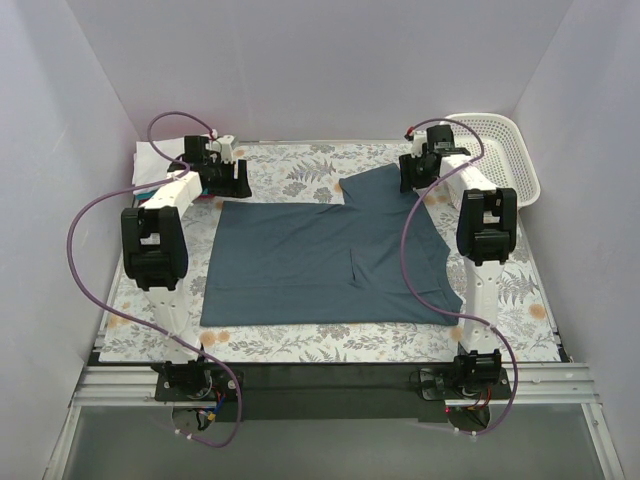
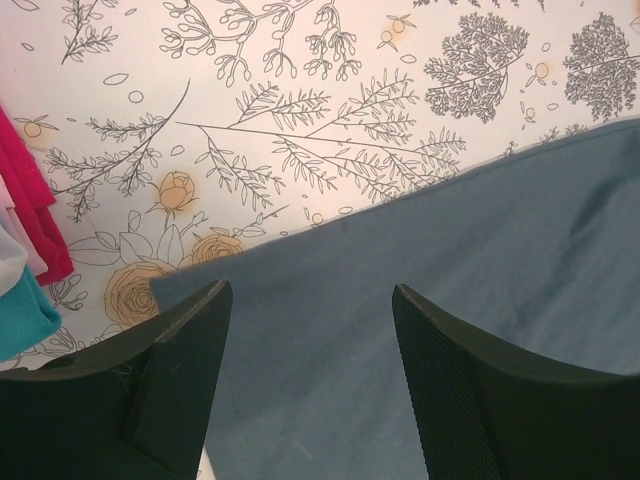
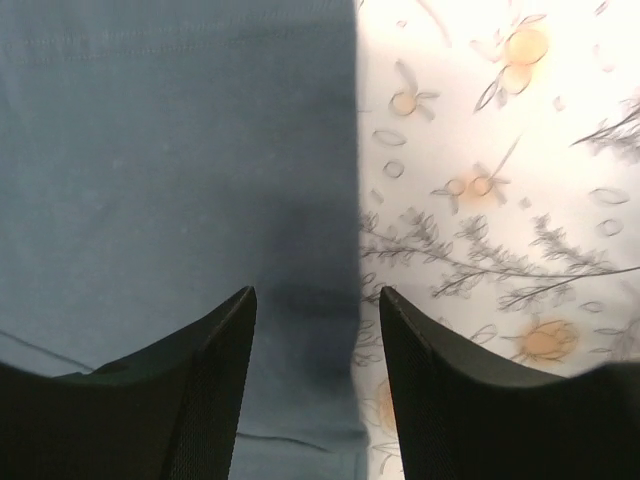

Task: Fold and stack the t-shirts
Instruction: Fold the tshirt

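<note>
A large dark slate-blue t-shirt point(image 1: 320, 262) lies partly folded on the floral tablecloth, one sleeve reaching toward the back right. My left gripper point(image 1: 222, 180) hovers open over its back left corner point(image 2: 400, 300), nothing between its fingers. My right gripper point(image 1: 418, 172) stands open above the shirt's far right edge point(image 3: 200, 180), straddling the cloth's border without holding it. A small stack of folded t-shirts sits at the back left: red point(image 2: 30, 190), teal point(image 2: 22, 315) and white point(image 1: 152, 160) cloth show at its edges.
A white mesh basket point(image 1: 500, 150) stands at the back right corner. The floral tablecloth point(image 1: 290, 175) covers the table. White walls close in on the left, back and right. The arm bases sit on a black rail point(image 1: 330, 378) at the near edge.
</note>
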Robot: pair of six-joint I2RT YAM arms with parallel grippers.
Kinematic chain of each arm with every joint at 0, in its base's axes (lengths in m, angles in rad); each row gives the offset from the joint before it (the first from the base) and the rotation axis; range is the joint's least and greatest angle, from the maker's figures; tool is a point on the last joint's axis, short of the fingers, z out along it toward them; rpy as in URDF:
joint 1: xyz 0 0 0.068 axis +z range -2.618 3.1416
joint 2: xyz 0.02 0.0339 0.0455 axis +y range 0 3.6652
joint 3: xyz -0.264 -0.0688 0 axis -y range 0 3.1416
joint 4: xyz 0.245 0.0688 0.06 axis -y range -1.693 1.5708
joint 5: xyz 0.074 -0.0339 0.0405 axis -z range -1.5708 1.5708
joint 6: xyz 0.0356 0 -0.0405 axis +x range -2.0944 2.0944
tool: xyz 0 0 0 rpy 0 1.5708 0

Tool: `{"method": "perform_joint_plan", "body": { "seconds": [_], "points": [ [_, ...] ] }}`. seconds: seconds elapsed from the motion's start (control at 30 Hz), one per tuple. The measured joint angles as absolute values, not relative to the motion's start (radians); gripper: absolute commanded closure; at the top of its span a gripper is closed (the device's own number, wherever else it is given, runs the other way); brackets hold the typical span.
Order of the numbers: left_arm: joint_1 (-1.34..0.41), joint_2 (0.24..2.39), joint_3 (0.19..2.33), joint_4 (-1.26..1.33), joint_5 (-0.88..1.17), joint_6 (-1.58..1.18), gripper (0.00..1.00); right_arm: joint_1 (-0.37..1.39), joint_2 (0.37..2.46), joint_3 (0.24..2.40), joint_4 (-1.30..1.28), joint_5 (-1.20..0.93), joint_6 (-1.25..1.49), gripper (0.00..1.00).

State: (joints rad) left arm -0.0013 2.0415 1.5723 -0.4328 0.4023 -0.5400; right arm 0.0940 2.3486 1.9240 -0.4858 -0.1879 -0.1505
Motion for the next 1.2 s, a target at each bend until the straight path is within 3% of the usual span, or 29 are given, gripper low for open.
{"method": "perform_joint_plan", "body": {
  "seconds": [0.37, 0.47, 0.5, 0.63, 0.67, 0.9, 1.2],
  "points": [
    [-0.001, 2.123, 1.636, -0.446, 0.365, -0.531, 0.35, 0.117, 2.394, 1.979, -0.437, -0.157, -0.151, 0.42],
    [-0.001, 2.135, 1.657, -0.454, 0.353, -0.531, 0.35, 0.124, 2.398, 1.983, -0.431, -0.156, -0.155, 0.54],
    [-0.001, 2.14, 1.668, -0.455, 0.35, -0.531, 0.35, 0.126, 2.403, 1.988, -0.431, -0.157, -0.156, 0.67],
    [-0.001, 2.172, 1.713, -0.464, 0.334, -0.516, 0.39, 0.133, 2.416, 2.004, -0.421, -0.165, -0.16, 0.95],
    [-0.001, 2.18, 1.721, -0.467, 0.33, -0.51, 0.41, 0.133, 2.417, 2.005, -0.42, -0.17, -0.164, 0.99],
    [-0.001, 2.264, 1.813, -0.523, 0.31, -0.45, 0.59, 0.136, 2.418, 2.006, -0.423, -0.196, -0.166, 0.99],
    [-0.001, 2.286, 1.819, -0.606, 0.291, -0.366, 0.6, 0.136, 2.418, 2.006, -0.431, -0.228, -0.183, 0.99]
  ]
}}
